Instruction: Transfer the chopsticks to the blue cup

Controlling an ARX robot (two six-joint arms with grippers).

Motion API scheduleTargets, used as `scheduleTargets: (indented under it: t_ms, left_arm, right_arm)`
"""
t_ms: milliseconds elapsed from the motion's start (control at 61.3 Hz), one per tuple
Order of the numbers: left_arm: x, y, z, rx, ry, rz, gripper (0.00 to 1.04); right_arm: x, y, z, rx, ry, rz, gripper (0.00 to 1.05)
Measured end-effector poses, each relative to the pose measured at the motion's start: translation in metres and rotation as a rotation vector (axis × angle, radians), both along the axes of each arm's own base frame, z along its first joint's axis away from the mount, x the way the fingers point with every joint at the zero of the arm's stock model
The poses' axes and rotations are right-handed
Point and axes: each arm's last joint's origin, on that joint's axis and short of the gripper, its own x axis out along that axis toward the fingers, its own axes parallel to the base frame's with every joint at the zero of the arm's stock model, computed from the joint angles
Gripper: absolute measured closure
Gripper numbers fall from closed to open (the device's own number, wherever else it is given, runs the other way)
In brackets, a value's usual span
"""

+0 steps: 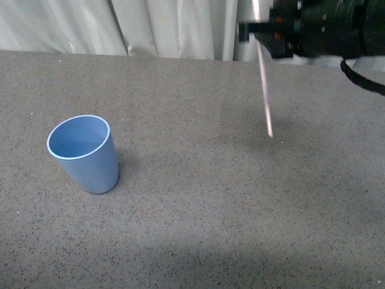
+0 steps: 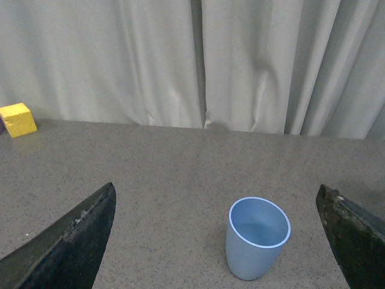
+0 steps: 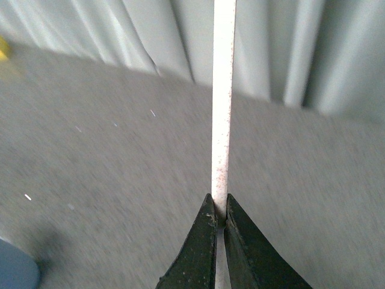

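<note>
The blue cup [image 1: 83, 153] stands upright and empty on the grey table at the left. It also shows in the left wrist view [image 2: 257, 236], between my left gripper's wide-open jaws and apart from both. My right gripper [image 1: 260, 31] is high at the upper right, shut on the chopsticks [image 1: 264, 90]. The thin cream stick hangs nearly upright below it, its lower tip above the table, well right of the cup. In the right wrist view the stick [image 3: 222, 108] runs out from between the shut fingertips [image 3: 220, 212]. The cup's edge shows at that view's corner [image 3: 15, 270].
A yellow block [image 2: 17, 119] sits at the table's far edge by the white curtain [image 2: 198, 60]. The grey speckled table [image 1: 198, 211] stretches between the cup and the stick.
</note>
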Motion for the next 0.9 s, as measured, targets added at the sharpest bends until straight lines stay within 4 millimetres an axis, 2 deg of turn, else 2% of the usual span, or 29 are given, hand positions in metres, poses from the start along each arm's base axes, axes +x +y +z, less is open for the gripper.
scheduleTargets:
  t_ms: [147,245,391,538,701,897]
  left_arm:
    - [0.000,0.000,0.000,0.000,0.000,0.000,0.07]
    - [0.000,0.000,0.000,0.000,0.000,0.000,0.07]
    - [0.000,0.000,0.000,0.000,0.000,0.000,0.07]
    - [0.000,0.000,0.000,0.000,0.000,0.000,0.07]
    - [0.000,0.000,0.000,0.000,0.000,0.000,0.07]
    - [0.000,0.000,0.000,0.000,0.000,0.000,0.07]
  right_arm:
    - [0.001,0.021,0.017,0.118,-0.173,0.137,1.03]
    - [0.002,0.052,0.025,0.222,-0.232,0.294,1.03]
    - [0.000,0.096,0.022,0.259,-0.202,0.454,1.03]
    - [-0.004,0.127,0.012,0.268,-0.158,0.548,1.03]
    - [-0.002,0.145,-0.002,0.261,-0.123,0.581,1.03]
    - [-0.004,0.156,-0.021,0.252,-0.069,0.607,1.03]
